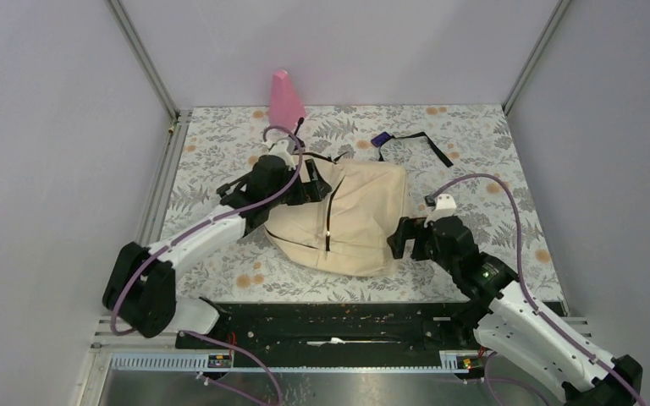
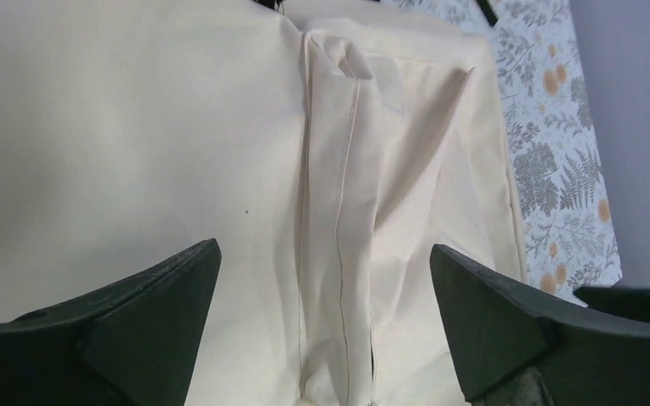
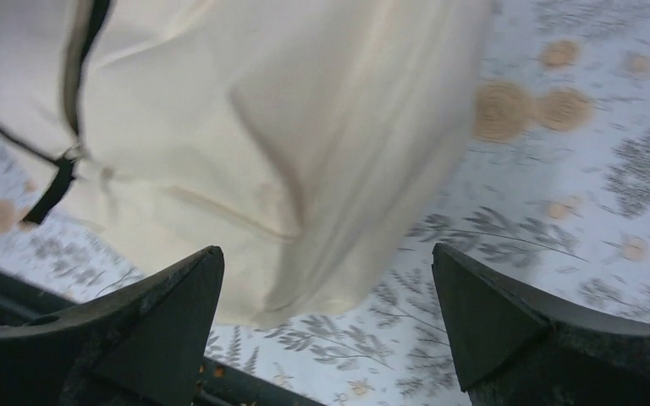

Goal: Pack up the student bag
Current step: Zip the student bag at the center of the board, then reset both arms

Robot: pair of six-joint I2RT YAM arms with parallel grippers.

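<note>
Both hands stand wide open over the student bag: the left hand [image 1: 311,183], jaws spread with nothing between them, hovers above the cloth at the bag's 10 o'clock corner, a stitched fold of cream fabric running straight up the gap in its wrist view, while the right hand [image 1: 399,237], equally spread and gripping nothing, sits just off the bag's 4 o'clock corner, part over cloth and part over the flowered tabletop [image 1: 482,152]. The student bag [image 1: 362,216] lies flat at the centre of the tabletop, its black zipper [image 1: 328,218] running down the front panel and looking closed along the visible length, so nothing of the lining or of any contents can be seen; whether the bag is packed cannot be told from here. A pink cone-shaped object [image 1: 285,98] stands outside the bag at the tabletop's 12 o'clock edge, and a loose black strap [image 1: 415,140] trails at 1 o'clock. The likely trouble from here is the softness of the cloth: a hand that closes on a slack fold instead of the zipper pull [image 3: 61,179] would lift or drag the whole bag rather than work the zipper. With the lower edge of the bag near the tabletop's 6 o'clock rim, a pull from either side could slide it onto the black rail there. The trailing strap lies clear of the left hand's reach toward the pink object.
</note>
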